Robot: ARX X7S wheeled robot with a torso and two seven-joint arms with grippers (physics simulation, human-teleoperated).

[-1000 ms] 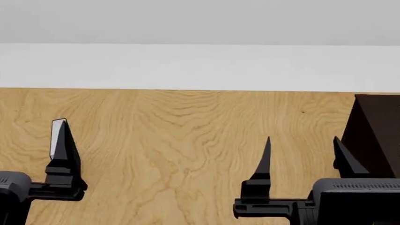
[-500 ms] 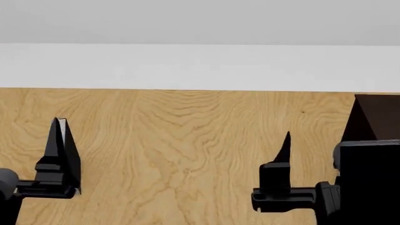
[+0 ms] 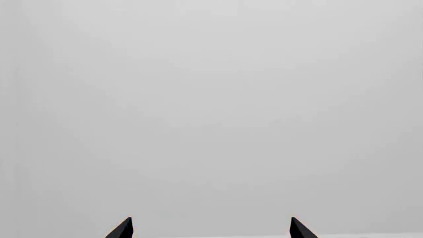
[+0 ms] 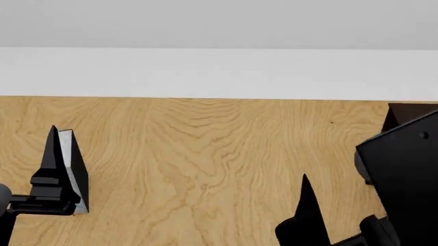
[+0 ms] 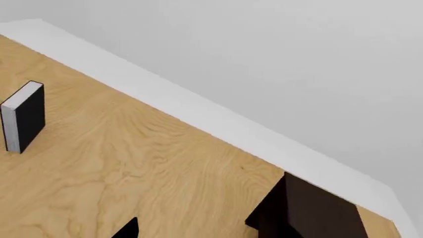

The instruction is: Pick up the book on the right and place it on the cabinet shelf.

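- The only book in view, a black-covered book (image 4: pixel 74 171) with a white page edge, stands upright on the wooden table (image 4: pixel 205 154) at the robot's left in the head view; it shows again in the right wrist view (image 5: pixel 23 116), standing alone and well apart from the cabinet.
- The book on the right named in the task does not appear in any view, so its place cannot be told.
- The left gripper (image 3: pixel 211 229) shows two black fingertips set wide apart with nothing between them in its wrist view, which faces a plain grey wall; it is open. In the head view one black finger (image 4: pixel 49 169) stands just in front of the black-covered book, overlapping it; contact cannot be judged.
- The right gripper (image 4: pixel 304 215) shows one pointed finger in the head view and two tips set wide apart at the edge of its wrist view; it is open.
- The dark brown cabinet (image 5: pixel 304 210) sits on the table at the right, near the white back edge, partly hidden by the right arm (image 4: pixel 403 174) in the head view.
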